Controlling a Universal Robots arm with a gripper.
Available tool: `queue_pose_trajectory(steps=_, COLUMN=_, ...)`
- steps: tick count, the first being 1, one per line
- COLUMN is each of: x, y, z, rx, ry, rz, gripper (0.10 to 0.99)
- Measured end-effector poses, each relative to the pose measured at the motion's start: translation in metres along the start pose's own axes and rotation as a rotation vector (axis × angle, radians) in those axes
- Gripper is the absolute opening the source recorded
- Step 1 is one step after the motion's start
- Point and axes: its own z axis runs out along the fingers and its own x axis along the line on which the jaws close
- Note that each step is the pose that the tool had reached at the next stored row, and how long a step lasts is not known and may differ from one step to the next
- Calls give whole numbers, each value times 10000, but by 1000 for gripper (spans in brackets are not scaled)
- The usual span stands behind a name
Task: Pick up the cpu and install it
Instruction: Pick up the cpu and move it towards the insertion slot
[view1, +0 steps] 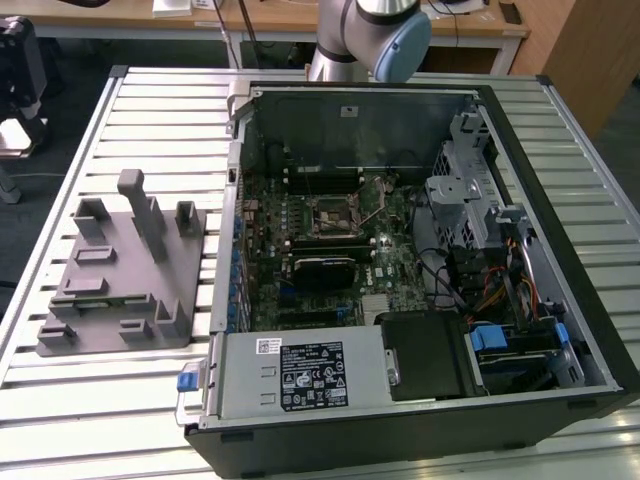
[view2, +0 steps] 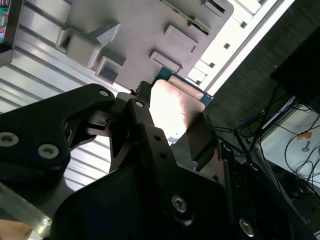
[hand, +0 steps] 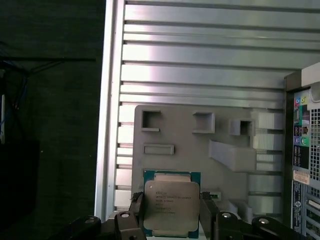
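Jaws stood closed on the cpu (hand: 171, 205), the gripper (hand: 172, 220) pinching two opposite edges in both wrist views, pale metal top toward the first wrist camera. It hung above the grey plastic tray (hand: 185, 130) on the slatted aluminium table (hand: 200, 75). Beside the tray lay the open computer case (view1: 360, 120), motherboard (view1: 265, 250) exposed.

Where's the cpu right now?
In the first wrist view the cpu sits clamped between the fingers of the gripper, with the grey tray behind it and the computer case off to one side.
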Motion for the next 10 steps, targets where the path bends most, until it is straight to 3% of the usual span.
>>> queue_pose_trajectory(steps=10, x=-225, y=-7, z=-1, rx=-27, ry=80, rz=3, gripper=533)
